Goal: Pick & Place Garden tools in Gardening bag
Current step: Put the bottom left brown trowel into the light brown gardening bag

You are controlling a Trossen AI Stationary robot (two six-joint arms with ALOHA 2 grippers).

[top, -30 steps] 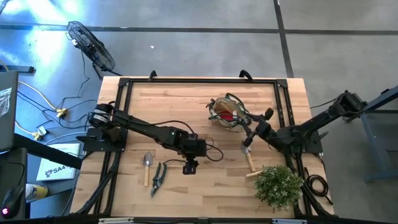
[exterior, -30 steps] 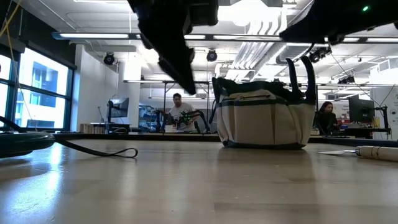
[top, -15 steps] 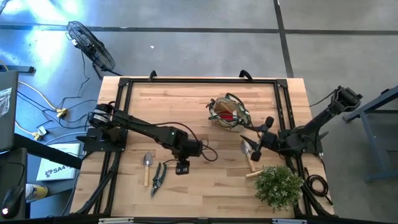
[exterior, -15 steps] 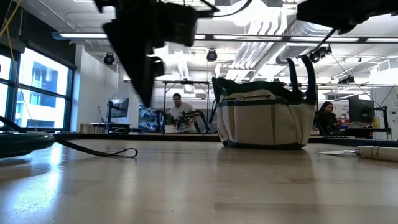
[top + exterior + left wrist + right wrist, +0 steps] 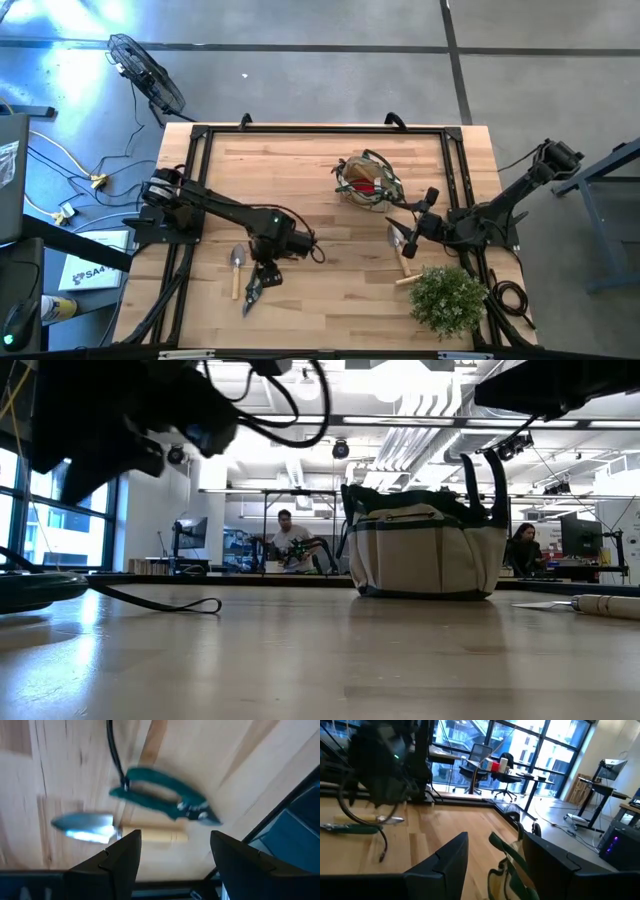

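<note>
Green-handled pruning shears (image 5: pixel 251 290) (image 5: pixel 160 800) lie flat near the table's front left. A wooden-handled trowel (image 5: pixel 237 266) (image 5: pixel 95 827) lies beside them. My left gripper (image 5: pixel 262 274) (image 5: pixel 175 870) hovers open just above them, pointing steeply down and touching neither. The gardening bag (image 5: pixel 365 182) (image 5: pixel 425 555) stands upright at centre right with something red inside. My right gripper (image 5: pixel 410 228) (image 5: pixel 495 870) is open and level, near-right of the bag. A dark green strap (image 5: pixel 507 857) shows past its fingers. A second trowel (image 5: pixel 401 252) (image 5: pixel 600 605) lies flat near it.
A bushy green plant (image 5: pixel 447 298) stands at the near right corner. A black frame (image 5: pixel 320 130) runs around the tabletop. Bare wood lies between the two arms. People sit in the room beyond the table.
My left gripper has moved toward the table's left edge, from the centre to just above the shears. It has turned, still pointing steeply downward, and stayed open. My right arm has swung a little away from the bag.
</note>
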